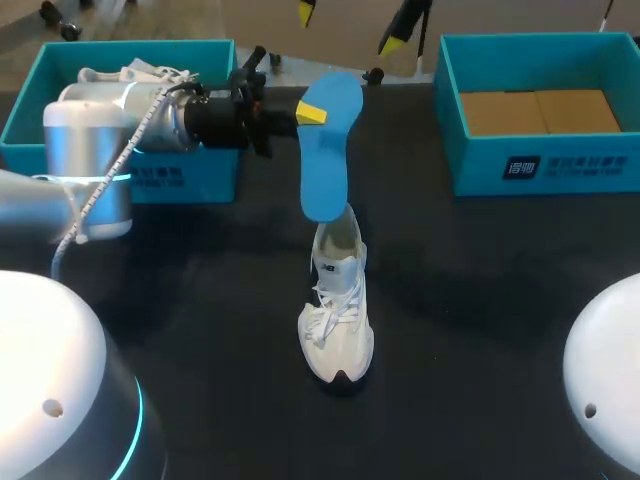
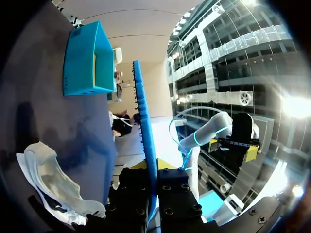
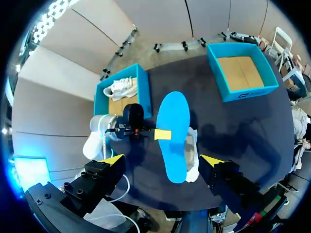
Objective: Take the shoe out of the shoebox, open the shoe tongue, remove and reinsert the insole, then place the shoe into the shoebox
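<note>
Your left gripper [image 1: 310, 113] is clamped on one long edge of the blue insole [image 1: 328, 160], whose near end hangs over the heel opening of the shoe [image 1: 338, 320]. Judge the reinsertion by the insole's long axis, which lies about level above the table. Your right gripper [image 3: 162, 160] waits high above the shoe, fingers apart and holding nothing.

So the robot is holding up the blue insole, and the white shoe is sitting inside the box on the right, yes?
Not quite. The blue insole is held up, but the white shoe stands on the table between the boxes; the right box holds no shoe. The head view shows it.
</note>
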`<state>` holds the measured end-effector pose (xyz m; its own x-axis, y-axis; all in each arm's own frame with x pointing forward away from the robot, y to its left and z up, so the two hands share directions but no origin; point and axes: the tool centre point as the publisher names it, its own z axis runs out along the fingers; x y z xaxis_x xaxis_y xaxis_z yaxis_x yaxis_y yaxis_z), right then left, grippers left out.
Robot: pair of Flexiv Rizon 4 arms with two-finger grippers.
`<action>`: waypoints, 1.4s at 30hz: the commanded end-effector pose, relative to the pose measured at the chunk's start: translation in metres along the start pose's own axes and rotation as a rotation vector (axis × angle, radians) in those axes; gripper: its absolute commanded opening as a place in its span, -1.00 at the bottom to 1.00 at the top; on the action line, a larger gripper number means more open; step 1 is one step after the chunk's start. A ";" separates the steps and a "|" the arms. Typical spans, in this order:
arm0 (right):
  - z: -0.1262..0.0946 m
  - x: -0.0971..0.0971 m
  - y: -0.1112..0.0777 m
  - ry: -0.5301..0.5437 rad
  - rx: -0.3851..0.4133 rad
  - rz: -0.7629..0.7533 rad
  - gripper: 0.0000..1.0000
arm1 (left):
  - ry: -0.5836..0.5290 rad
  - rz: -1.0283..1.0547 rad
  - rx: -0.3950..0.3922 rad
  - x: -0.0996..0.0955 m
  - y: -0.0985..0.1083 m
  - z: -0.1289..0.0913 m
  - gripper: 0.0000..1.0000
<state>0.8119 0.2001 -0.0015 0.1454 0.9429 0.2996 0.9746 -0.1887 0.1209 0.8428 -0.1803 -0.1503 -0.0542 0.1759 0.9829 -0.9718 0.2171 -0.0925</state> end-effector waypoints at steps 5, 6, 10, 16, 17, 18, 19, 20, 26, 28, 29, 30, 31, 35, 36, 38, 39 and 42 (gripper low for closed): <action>0.009 0.008 0.005 -0.294 0.012 0.030 1.00 | 0.000 0.000 -0.002 -0.001 -0.001 0.000 -1.00; 0.011 0.008 0.005 -0.312 0.012 0.036 1.00 | 0.000 0.000 -0.002 -0.001 -0.001 0.000 -1.00; 0.021 0.009 0.005 -0.355 0.022 0.025 1.00 | 0.000 0.000 -0.002 -0.001 -0.001 0.000 -1.00; 0.025 0.012 0.004 -0.388 0.042 -0.014 1.00 | 0.000 0.000 -0.002 -0.001 -0.001 0.000 -1.00; 0.025 0.011 0.003 -0.389 0.043 -0.024 1.00 | 0.000 0.000 -0.002 -0.001 -0.001 0.000 -1.00; 0.025 0.010 0.003 -0.398 0.048 -0.022 1.00 | 0.000 0.000 -0.002 -0.001 -0.001 0.000 -1.00; 0.025 0.009 0.003 -0.395 0.041 -0.026 1.00 | 0.000 0.000 -0.002 -0.001 -0.001 0.000 -1.00; 0.025 0.008 0.003 -0.383 0.035 -0.018 1.00 | 0.000 0.000 -0.002 -0.001 -0.001 0.000 -1.00; 0.025 0.008 0.003 -0.383 0.035 -0.018 1.00 | 0.000 0.000 -0.002 -0.001 -0.001 0.000 -1.00; 0.025 0.008 0.003 -0.383 0.035 -0.018 1.00 | 0.000 0.000 -0.002 -0.001 -0.001 0.000 -1.00; 0.025 0.008 0.003 -0.383 0.035 -0.018 1.00 | 0.000 0.000 -0.002 -0.001 -0.001 0.000 -1.00; 0.025 0.008 0.003 -0.383 0.035 -0.018 1.00 | 0.000 0.000 -0.002 -0.001 -0.001 0.000 -1.00; 0.025 0.008 0.003 -0.383 0.035 -0.018 1.00 | 0.000 0.000 -0.002 -0.001 -0.001 0.000 -1.00; 0.025 0.008 0.003 -0.383 0.035 -0.018 1.00 | 0.000 0.000 -0.002 -0.001 -0.001 0.000 -1.00; 0.025 0.008 0.003 -0.383 0.035 -0.018 1.00 | 0.000 0.000 -0.002 -0.001 -0.001 0.000 -1.00; 0.025 0.008 0.003 -0.383 0.035 -0.018 1.00 | 0.000 0.000 -0.002 -0.001 -0.001 0.000 -1.00; 0.025 0.008 0.003 -0.383 0.035 -0.018 1.00 | 0.000 0.000 -0.002 -0.001 -0.001 0.000 -1.00; 0.022 0.007 0.005 -0.327 0.017 -0.052 1.00 | 0.000 0.000 -0.002 -0.001 -0.001 0.000 -1.00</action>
<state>0.8223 0.2166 -0.0206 0.1623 0.9838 -0.0766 0.9833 -0.1547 0.0956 0.8428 -0.1801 -0.1503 -0.0541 0.1758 0.9829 -0.9717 0.2173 -0.0923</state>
